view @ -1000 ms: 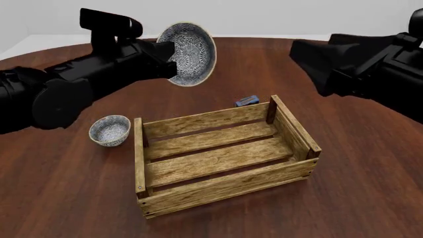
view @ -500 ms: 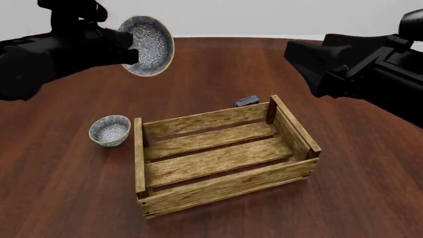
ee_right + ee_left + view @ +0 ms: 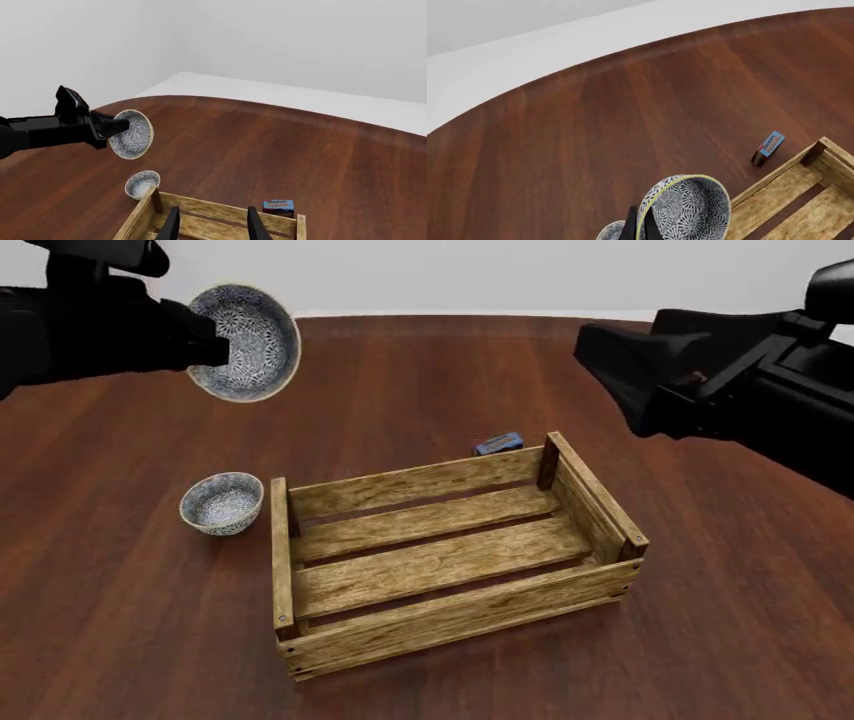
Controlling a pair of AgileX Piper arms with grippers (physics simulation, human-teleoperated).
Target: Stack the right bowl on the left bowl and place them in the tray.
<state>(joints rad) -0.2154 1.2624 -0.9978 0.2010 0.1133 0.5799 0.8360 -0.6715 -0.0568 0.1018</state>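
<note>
A speckled blue-grey bowl, the right bowl (image 3: pixel 251 340), hangs tilted in the air at the far left, its opening facing the camera. My left gripper (image 3: pixel 198 342) is shut on its rim, and the left wrist view shows the fingers (image 3: pixel 630 229) clamping the rim of that bowl (image 3: pixel 688 210). The left bowl (image 3: pixel 222 502) stands upright on the table just left of the tray (image 3: pixel 454 618), below the held one. The wooden tray holds nothing. My right gripper (image 3: pixel 212 227) is open, raised above the table at the right (image 3: pixel 630 370).
A small blue box (image 3: pixel 497 444) lies on the table just behind the tray's far wall, also in the right wrist view (image 3: pixel 277 206). The round brown table's far edge (image 3: pixel 441 316) meets a white wall.
My left arm has carried the held bowl further left and slightly up, away from the tray. The bowl on the table, the tray and the right arm have stayed put.
</note>
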